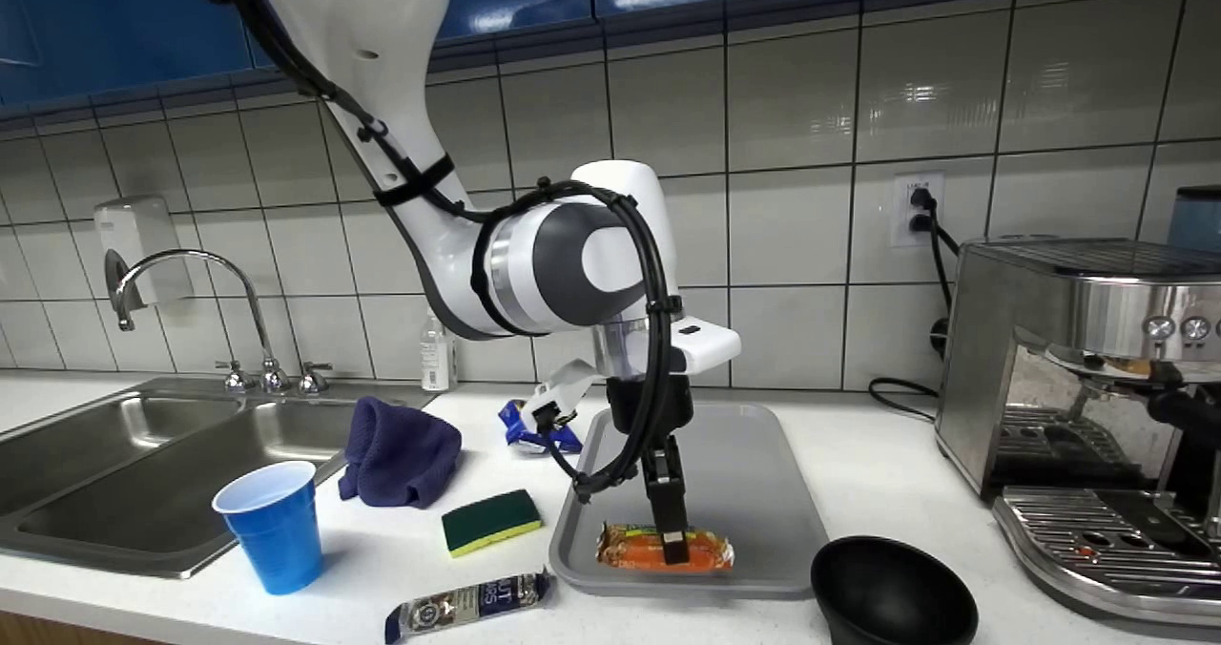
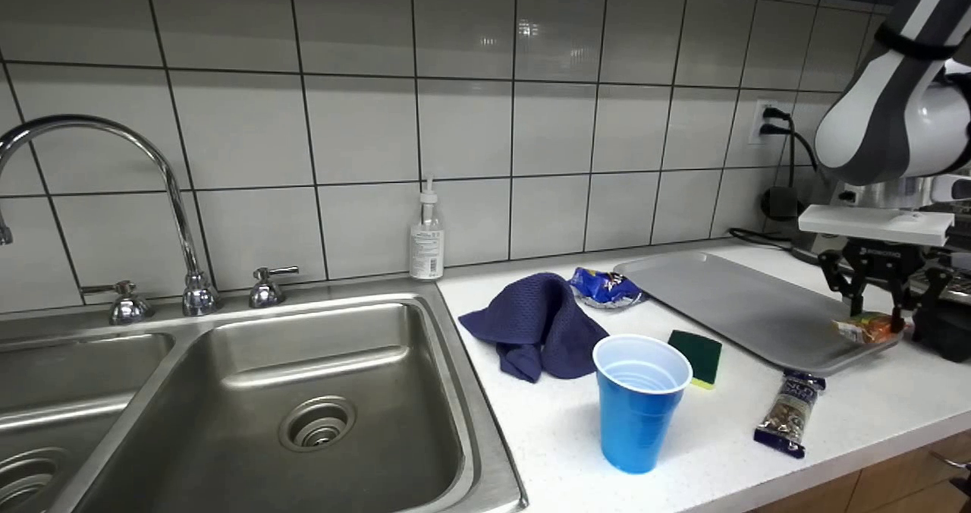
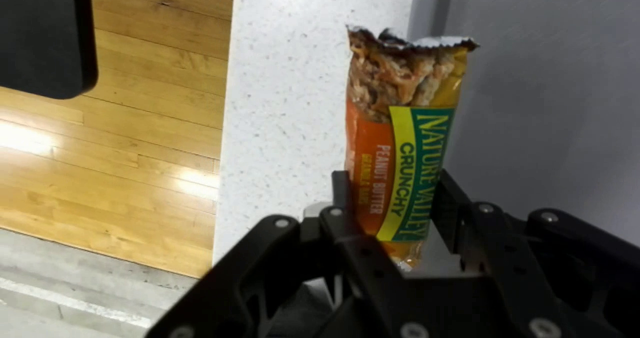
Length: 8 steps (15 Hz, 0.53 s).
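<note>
My gripper (image 3: 392, 190) is shut on an orange granola bar (image 3: 385, 133) with a green and yellow label. One finger presses on each long side, nearer the wrapper's lower end in the wrist view. In an exterior view the gripper (image 1: 674, 542) points down with the bar (image 1: 630, 548) lying crosswise in it. Both exterior views show the bar at the near end of a grey tray (image 1: 763, 502). Whether it touches the tray (image 2: 728, 293) or hangs just above it, I cannot tell. The far finger is hidden in an exterior view.
Left of the tray are a second bar (image 1: 467, 607) in a dark blue wrapper, a green sponge (image 1: 491, 519), a crumpled blue packet (image 1: 525, 435), a purple cloth (image 1: 401, 454) and a blue cup (image 1: 277, 535). A black bowl (image 1: 892, 592) and coffee machine (image 1: 1078, 359) stand right.
</note>
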Each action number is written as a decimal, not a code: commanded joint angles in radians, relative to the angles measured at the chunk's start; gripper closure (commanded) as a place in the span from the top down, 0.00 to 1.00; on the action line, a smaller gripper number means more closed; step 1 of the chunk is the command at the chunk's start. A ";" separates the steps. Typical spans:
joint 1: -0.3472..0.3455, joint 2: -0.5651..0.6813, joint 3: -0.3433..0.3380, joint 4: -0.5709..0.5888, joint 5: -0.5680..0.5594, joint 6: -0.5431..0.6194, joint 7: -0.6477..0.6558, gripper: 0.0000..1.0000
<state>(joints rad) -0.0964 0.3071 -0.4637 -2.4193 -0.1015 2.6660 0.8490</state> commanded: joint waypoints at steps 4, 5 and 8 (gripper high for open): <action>0.015 -0.048 -0.044 -0.087 -0.047 0.041 0.110 0.17; 0.016 -0.042 -0.047 -0.088 -0.048 0.041 0.120 0.17; 0.016 -0.030 -0.052 -0.096 -0.041 0.065 0.155 0.17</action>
<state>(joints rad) -0.0942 0.3010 -0.4974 -2.4852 -0.1176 2.7036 0.9434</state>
